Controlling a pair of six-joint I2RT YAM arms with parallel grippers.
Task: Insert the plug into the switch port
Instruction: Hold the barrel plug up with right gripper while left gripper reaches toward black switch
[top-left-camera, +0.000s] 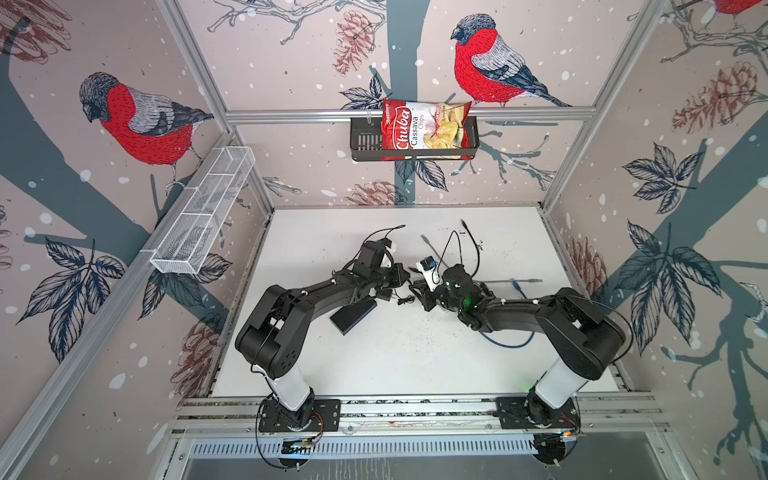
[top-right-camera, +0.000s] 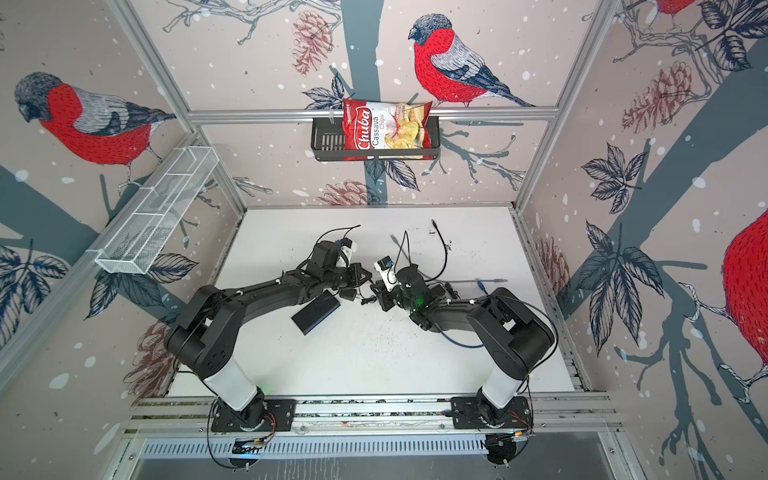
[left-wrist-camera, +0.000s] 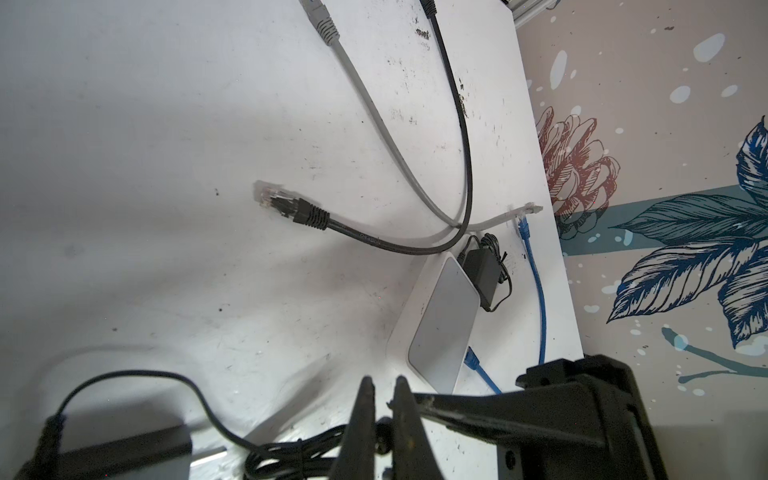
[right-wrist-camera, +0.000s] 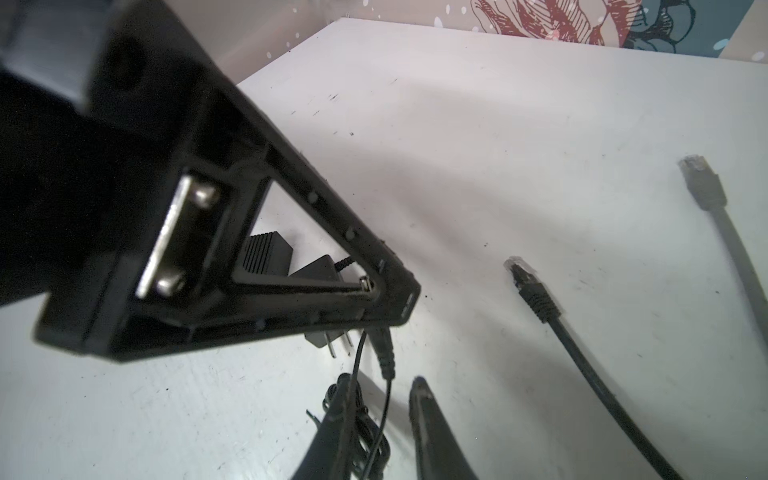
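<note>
My left gripper is shut on the small black barrel plug of a power adapter. The plug hangs under the left finger, with its thin cable trailing down between my right gripper's fingers. The right gripper stands open around that cable, just above its coil. In both top views the grippers meet at the table's middle. The flat black switch lies under the left arm, its port hidden. The black adapter lies beside it.
A black network cable and a grey one lie loose behind the grippers. Under the right arm sits a white flat box with a blue cable and a second black adapter. A chip bag hangs in the back-wall basket.
</note>
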